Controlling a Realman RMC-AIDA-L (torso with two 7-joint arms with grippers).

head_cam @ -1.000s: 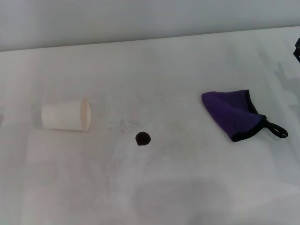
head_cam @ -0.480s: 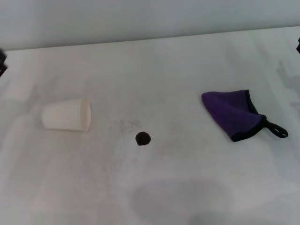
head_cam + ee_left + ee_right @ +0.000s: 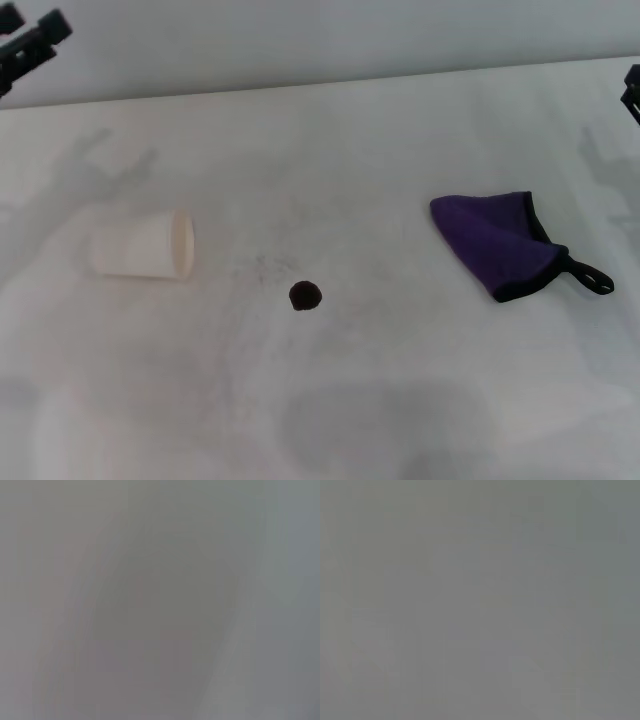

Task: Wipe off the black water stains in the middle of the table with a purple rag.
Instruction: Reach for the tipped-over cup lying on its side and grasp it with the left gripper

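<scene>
The main risk, as I judge it, lies with the paper cup (image 3: 143, 245) on its side at centre left of the head view, mouth facing the stain: a wide wiping stroke could knock it and send it rolling. A wipe could also smear the blot into the faint grey speckled smudge (image 3: 262, 266) just above and left of it.

The black water stains (image 3: 305, 295) are one small round blackish-brown blot near the middle of the bench (image 3: 340, 400). The purple rag (image 3: 495, 240) lies well apart at centre right, folded roughly triangular, black-edged, with a small loop (image 3: 594, 279) at its right corner; nothing touches it.

The left hand (image 3: 28, 45) shows only at the upper left corner and the right hand (image 3: 633, 92) at the upper right edge; I cannot tell how far either is open, and neither holds anything visible. Both wrist views show only blank grey.
</scene>
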